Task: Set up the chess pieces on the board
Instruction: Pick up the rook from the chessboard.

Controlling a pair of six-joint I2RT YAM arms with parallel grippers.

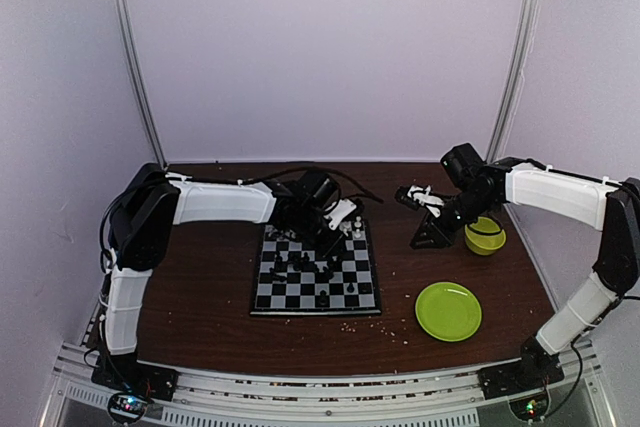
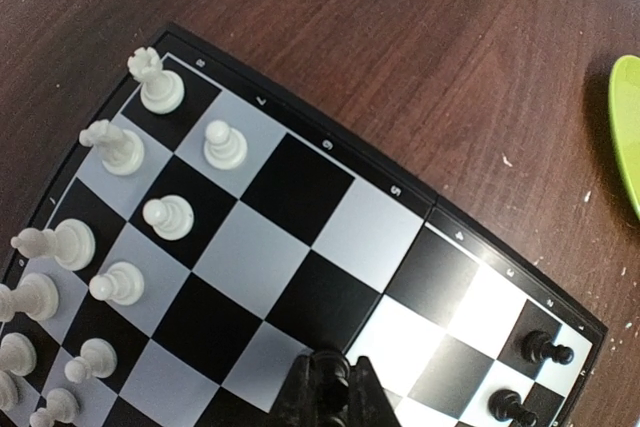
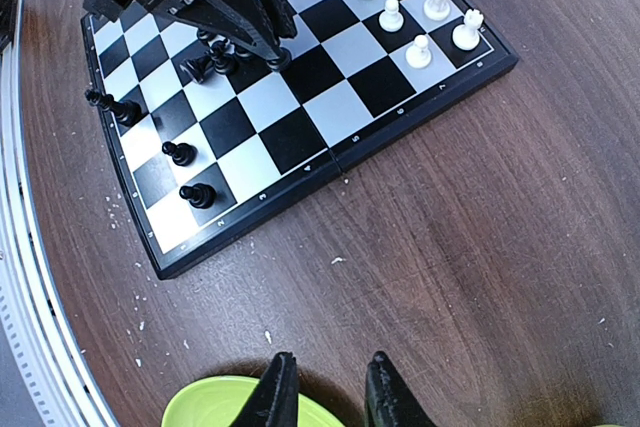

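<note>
The board [image 1: 300, 292] lies at the table's middle. White chess pieces [image 2: 165, 217] stand along its far end, also seen in the right wrist view [image 3: 420, 50]. Black chess pieces [image 3: 197, 192] stand scattered toward the near end. My left gripper [image 1: 325, 239] hovers over the board's middle. In its wrist view the left gripper [image 2: 330, 367] is shut on a black piece [image 2: 329, 362] above a black square, and it also shows in the right wrist view [image 3: 278, 57]. My right gripper [image 1: 418, 243] is open and empty over bare wood right of the board, seen again in its own view [image 3: 331, 359].
A green bowl [image 1: 485, 235] sits at the right and a round green plate [image 1: 448, 310] at the front right. A green dish edge [image 3: 220, 407] lies just under my right fingers. Pale crumbs [image 1: 375, 325] dot the wood near the board's front edge.
</note>
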